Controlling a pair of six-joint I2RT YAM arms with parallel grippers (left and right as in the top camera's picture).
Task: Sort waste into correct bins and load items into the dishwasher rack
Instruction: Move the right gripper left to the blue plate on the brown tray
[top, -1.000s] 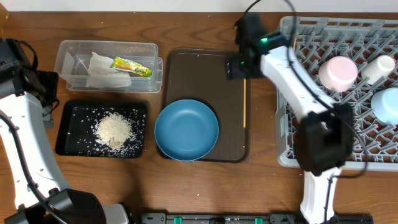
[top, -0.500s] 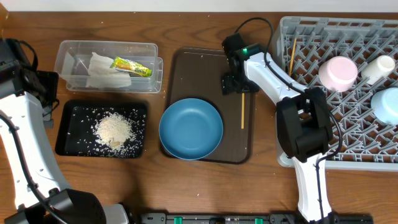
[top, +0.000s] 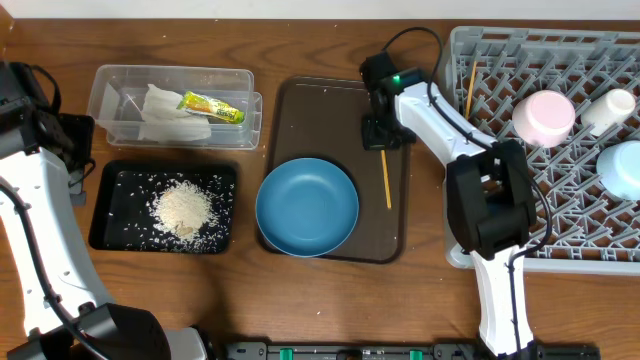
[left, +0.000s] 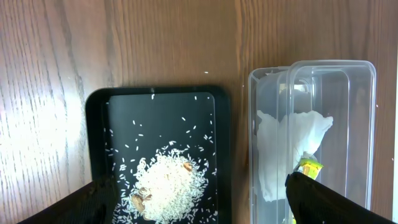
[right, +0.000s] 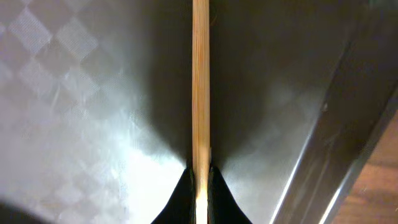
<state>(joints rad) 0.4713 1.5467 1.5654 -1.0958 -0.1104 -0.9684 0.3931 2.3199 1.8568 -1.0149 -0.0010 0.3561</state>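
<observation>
One chopstick (top: 385, 181) lies on the tray (top: 310, 115) beside the plate (top: 306, 207), its far end clamped in the right tool (top: 381, 145), long axis running toward the table's (top: 330, 300) near edge, rack (top: 570, 170) just rightward.

2 bowls (top: 543, 117) (top: 622, 168), prob. 2 chopsticks (top: 385, 180) (top: 468, 92)

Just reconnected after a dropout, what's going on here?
The right gripper is shut on a chopstick lying on the brown tray, beside the blue plate. The other chopstick, pink bowl, light-blue bowl and cup are in the rack. The left gripper hangs open above the rice tray and the trash container.
</observation>
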